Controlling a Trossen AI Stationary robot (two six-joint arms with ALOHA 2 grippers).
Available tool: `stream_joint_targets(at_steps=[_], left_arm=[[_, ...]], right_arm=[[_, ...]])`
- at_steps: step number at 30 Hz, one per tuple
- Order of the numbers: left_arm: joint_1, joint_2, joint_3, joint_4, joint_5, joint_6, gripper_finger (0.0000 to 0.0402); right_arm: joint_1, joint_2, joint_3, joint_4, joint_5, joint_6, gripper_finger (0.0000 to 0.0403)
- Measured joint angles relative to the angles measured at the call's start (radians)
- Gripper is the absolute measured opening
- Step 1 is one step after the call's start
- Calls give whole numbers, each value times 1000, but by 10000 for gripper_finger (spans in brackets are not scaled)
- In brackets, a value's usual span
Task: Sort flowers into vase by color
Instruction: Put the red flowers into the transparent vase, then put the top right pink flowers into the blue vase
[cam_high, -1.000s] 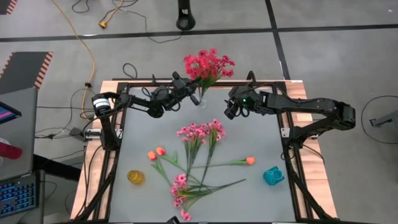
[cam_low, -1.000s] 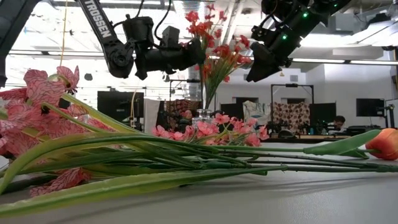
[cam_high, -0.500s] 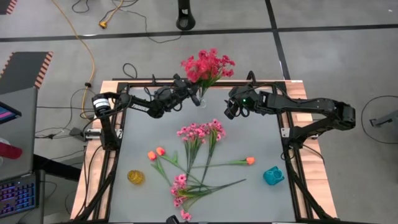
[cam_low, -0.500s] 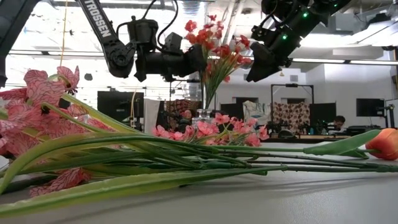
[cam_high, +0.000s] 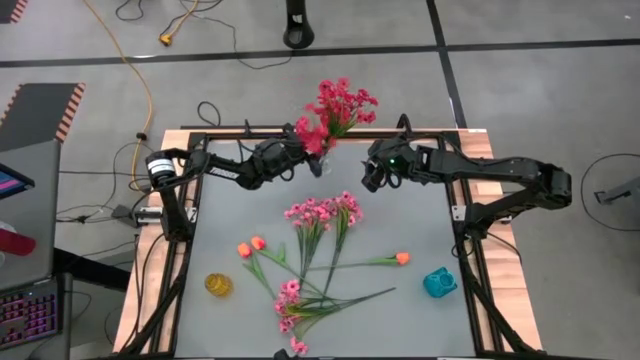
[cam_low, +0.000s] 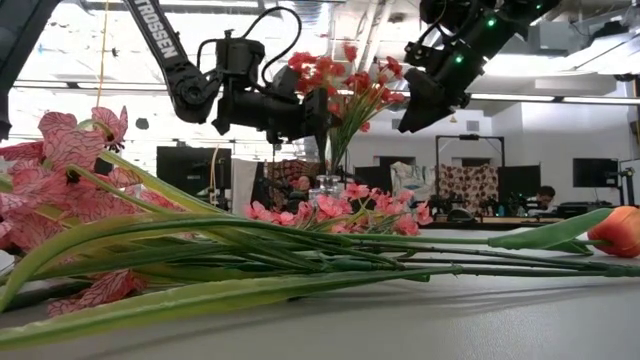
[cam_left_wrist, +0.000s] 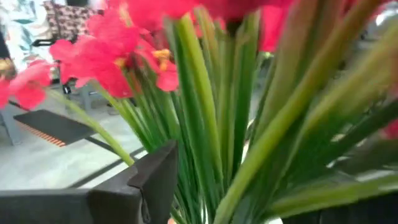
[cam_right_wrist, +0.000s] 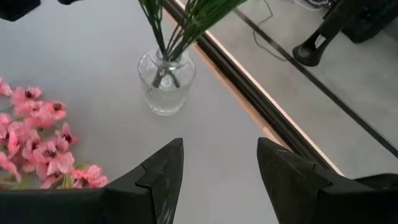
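Observation:
A clear glass vase (cam_high: 320, 163) stands at the middle of the table's far edge. The red flowers (cam_high: 335, 108) stand in it by their green stems (cam_right_wrist: 166, 37). My left gripper (cam_high: 305, 150) is level beside the vase's left side, open, with the stems (cam_left_wrist: 211, 155) in the gap between its fingers. My right gripper (cam_high: 367, 180) hangs open over the table right of the vase, nothing between its fingers (cam_right_wrist: 163, 171). Three pink sprays (cam_high: 325, 212) (cam_high: 290, 305) and orange buds (cam_high: 250, 245) (cam_high: 401, 258) lie flat on the table. My left gripper stands open around the red spray's stems (cam_left_wrist: 205, 124), above the vase's mouth, coming level from the table's left. Whether a finger (cam_left_wrist: 152, 180) touches the stems, I cannot tell. The spray stands upright in the vase.
A yellow vase (cam_high: 218, 285) stands near the left front and a teal vase (cam_high: 439, 283) near the right front. The lying stems cross each other in the table's middle. The black frame rail (cam_right_wrist: 249, 87) runs along the far edge just behind the glass vase.
My left gripper has opened and let go of the red spray's stems. It has tipped downward to level and stayed beside the vase. The red spray has remained standing in the vase, its heads shifting a little.

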Motion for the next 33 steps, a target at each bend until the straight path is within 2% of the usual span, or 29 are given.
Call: stream_joint_targets(at_steps=[4,10,24,33], left_arm=[[-1,-75,0,-163,-9,25,215],[4,-213,0,-452,-19,58,215],[4,-533,0,-881,-49,198,215],[4,-733,0,-1207,-79,209,215]], right_arm=[[0,0,38,-78,1,40,230],[0,0,62,-74,1,43,230],[53,-6,66,-75,0,83,230],[137,-6,66,-98,-6,261,230]])
